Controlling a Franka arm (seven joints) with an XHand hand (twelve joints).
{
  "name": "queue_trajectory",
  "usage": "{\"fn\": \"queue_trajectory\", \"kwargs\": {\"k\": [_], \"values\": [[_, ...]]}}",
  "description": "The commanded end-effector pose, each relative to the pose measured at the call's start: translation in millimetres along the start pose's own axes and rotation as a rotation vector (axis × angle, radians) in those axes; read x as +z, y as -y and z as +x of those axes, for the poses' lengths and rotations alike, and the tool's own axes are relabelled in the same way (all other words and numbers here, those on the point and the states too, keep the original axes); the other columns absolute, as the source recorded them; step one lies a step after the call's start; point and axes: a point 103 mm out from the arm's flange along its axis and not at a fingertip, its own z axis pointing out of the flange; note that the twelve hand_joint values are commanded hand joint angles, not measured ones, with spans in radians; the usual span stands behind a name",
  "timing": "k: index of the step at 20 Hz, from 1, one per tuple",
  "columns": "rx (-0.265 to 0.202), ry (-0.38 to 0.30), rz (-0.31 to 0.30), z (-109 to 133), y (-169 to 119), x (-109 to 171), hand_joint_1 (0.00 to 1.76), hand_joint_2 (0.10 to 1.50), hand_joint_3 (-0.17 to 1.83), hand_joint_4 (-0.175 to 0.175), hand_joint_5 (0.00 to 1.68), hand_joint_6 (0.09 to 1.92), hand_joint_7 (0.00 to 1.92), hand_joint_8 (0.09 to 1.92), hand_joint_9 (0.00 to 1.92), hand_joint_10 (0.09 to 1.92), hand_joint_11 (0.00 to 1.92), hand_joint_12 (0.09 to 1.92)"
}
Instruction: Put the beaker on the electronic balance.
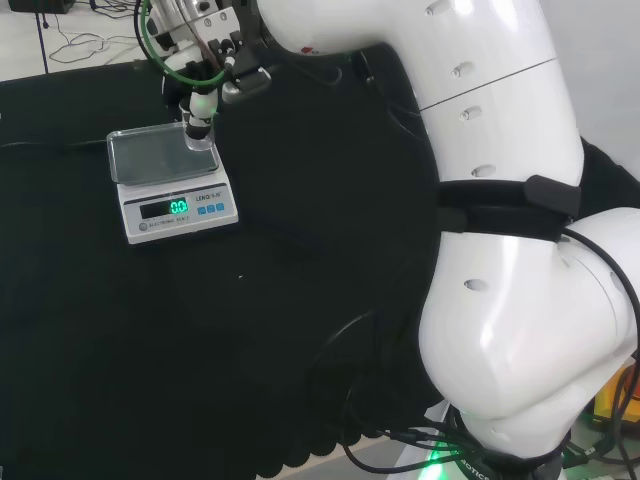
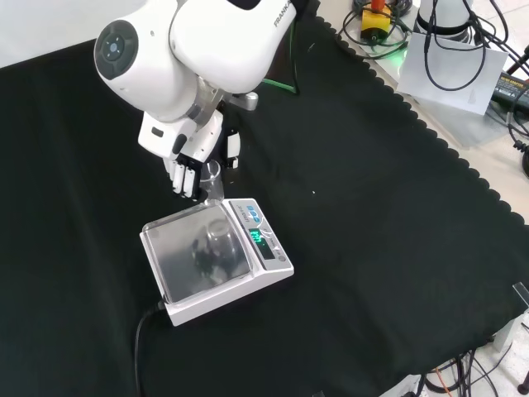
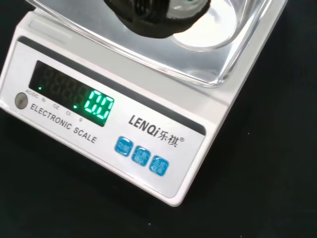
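While the hand (image 2: 188, 162) hangs above the balance's (image 1: 172, 185) far right corner in the head view, its fingers curl round the clear beaker (image 1: 199, 135), pinching it. The beaker's base is at the steel pan's (image 2: 178, 248) edge; cannot tell if it touches. Balance sits on black cloth (image 2: 388, 215), display lit green.

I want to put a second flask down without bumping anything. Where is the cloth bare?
The black cloth is bare right of the balance in the front view, out to its scalloped edge. The strip below the balance is also bare, apart from its cable. It is crowded at the pan's far edge, where the robot hand hangs by the beaker.
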Motion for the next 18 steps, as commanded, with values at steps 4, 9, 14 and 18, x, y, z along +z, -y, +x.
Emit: {"fn": "queue_trajectory", "kwargs": {"k": [4, 9, 14, 18], "values": [[-0.012, 0.016, 0.01, -3.4, -10.3, 4.3, 1.36, 1.17, 0.0, -0.175, 0.82, 1.24, 0.69, 1.33, 1.0, 1.13, 0.99, 0.94], [-0.022, 0.034, 0.005, 14.3, -21.1, -6.4, 1.36, 1.17, 0.0, -0.175, 0.82, 1.24, 0.69, 1.33, 1.0, 1.13, 0.99, 0.94], [-0.028, 0.031, -0.009, 10.3, -16.4, -8.4, 1.36, 1.17, 0.0, -0.175, 0.82, 1.24, 0.69, 1.33, 1.0, 1.12, 0.99, 0.94], [-0.036, 0.028, -0.005, 11.4, -17.3, -7.2, 1.36, 1.17, 0.0, -0.175, 0.82, 1.24, 0.69, 1.33, 1.0, 1.12, 0.99, 0.94]]}}
